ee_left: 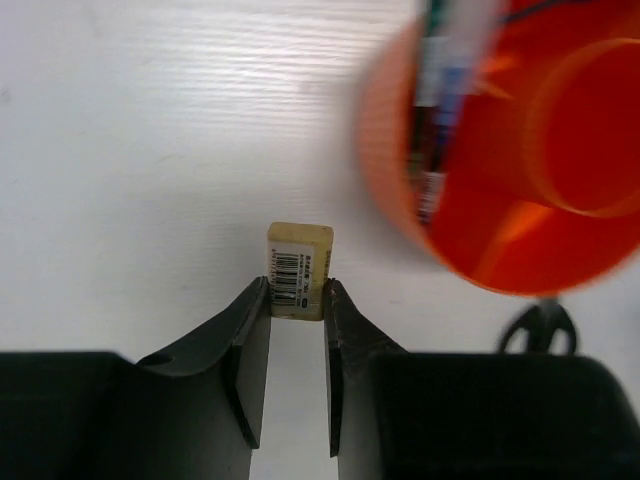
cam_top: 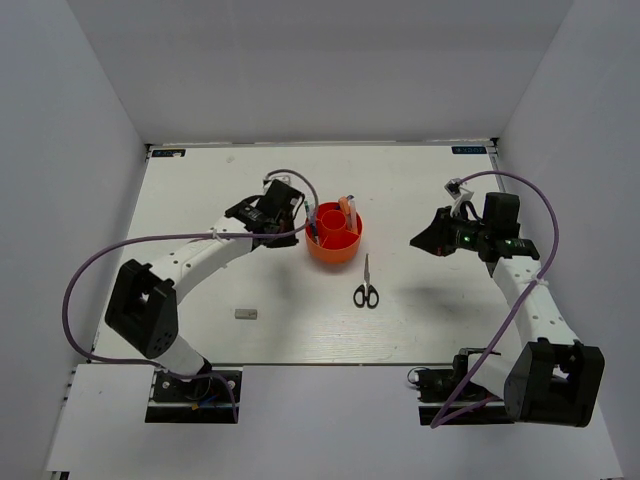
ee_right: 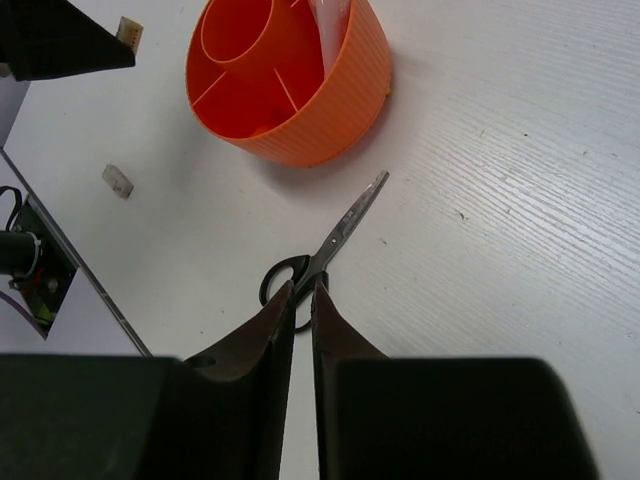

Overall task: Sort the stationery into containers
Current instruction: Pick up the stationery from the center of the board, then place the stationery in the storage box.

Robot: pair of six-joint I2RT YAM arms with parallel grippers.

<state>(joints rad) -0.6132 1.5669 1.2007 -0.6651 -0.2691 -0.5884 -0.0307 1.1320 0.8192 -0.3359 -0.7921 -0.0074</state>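
Observation:
The red-orange divided tub (cam_top: 334, 246) stands mid-table and holds blue pens (cam_top: 311, 222) and a white marker with an orange cap (cam_top: 348, 210); the highlighter is not clearly visible. My left gripper (cam_top: 288, 222) hovers just left of the tub, shut on a small cream eraser with a barcode label (ee_left: 298, 268); the tub (ee_left: 520, 190) is blurred to its right. The black-handled scissors (cam_top: 366, 285) lie closed on the table in front of the tub. My right gripper (ee_right: 304, 285) is shut and empty, raised above the table, with the scissors (ee_right: 330, 240) just beyond its tips.
A second small eraser (cam_top: 245, 313) lies on the table near the front left; it also shows in the right wrist view (ee_right: 118, 180). The table's front edge (ee_right: 90, 280) is close by there. White walls enclose the table on three sides.

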